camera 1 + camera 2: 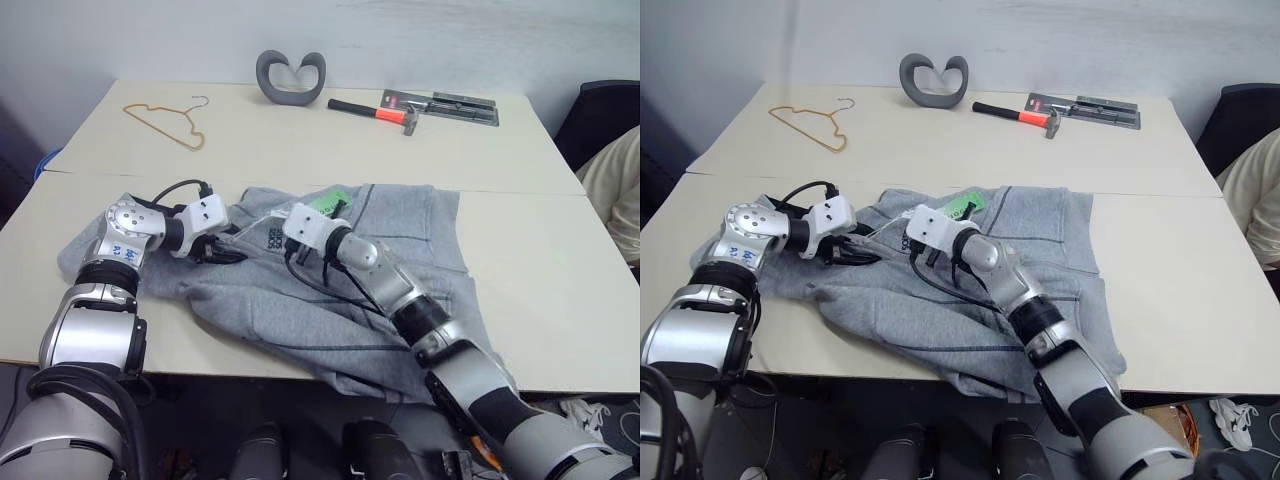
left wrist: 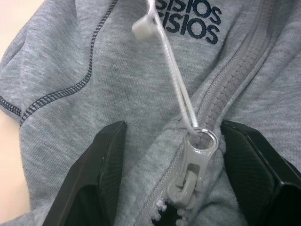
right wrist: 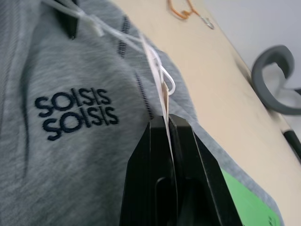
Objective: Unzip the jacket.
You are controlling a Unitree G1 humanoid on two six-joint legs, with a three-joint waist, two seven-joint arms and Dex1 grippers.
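The jacket (image 1: 330,290) lies flat on the near tabletop (image 1: 540,290), hem toward the right and collar toward the left, zip still closed along nearly its whole length. The left end effector (image 2: 169,188) is parted, its fingers (image 2: 94,179) pressed into the fleece on either side of the zip slider (image 2: 195,165), pinning the cloth near the collar without clamping anything. From the slider's ring a thin white cord (image 2: 174,80) runs taut past the chest logo (image 3: 77,113) to the right end effector (image 3: 167,136), whose jaws are clenched on the pale tag at the cord's end. The right end effector is thus the one that holds the pull; the left only anchors.

The coming move likely turns on this: the zip track (image 2: 240,70) runs from the slider down the jacket's midline toward the right, so the cord would have to be drawn along that axis, not across it.

In the head views the slider is hidden behind the wrists, but the left fingertips show. A green tag (image 1: 328,200) lies by the right end effector; beyond lie a hanger (image 1: 165,125), a hammer (image 1: 375,112) and a grey looped object (image 1: 290,75).
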